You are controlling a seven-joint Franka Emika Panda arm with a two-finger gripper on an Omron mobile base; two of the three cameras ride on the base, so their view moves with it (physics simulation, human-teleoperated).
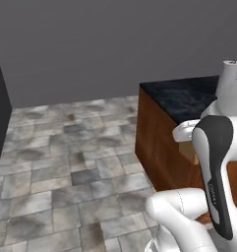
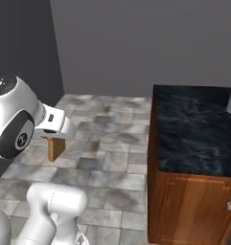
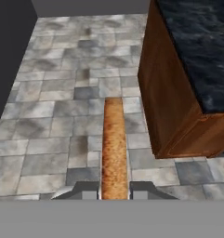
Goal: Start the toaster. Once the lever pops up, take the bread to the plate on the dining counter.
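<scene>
While the base is facing the corner of the tabletop (image 2: 193, 129), the pincer (image 3: 114, 190) is pinching the bread (image 3: 114, 144) between its two fingers (image 3: 88, 189), carrying it edge-on out over the tiled floor (image 3: 62, 116). Gripping the slice by its broad flat faces at one end is probably what is keeping it steady, with the rest of it jutting forward, free of the hand. From the right base view the bread (image 2: 55, 147) is hanging below the white wrist, off to the left of the tabletop and well apart from it, so it is not yet over any surface to land on. Seen along its edge, the slice is showing a tan-brown, grainy crust, long and narrow. Black marbled stone is topping wood-brown panels, and a pale upright thing (image 1: 228, 78) is standing at its far side; I cannot tell what it is. Judging by this, the delivery leg is under way, with the plate yet to come up.
</scene>
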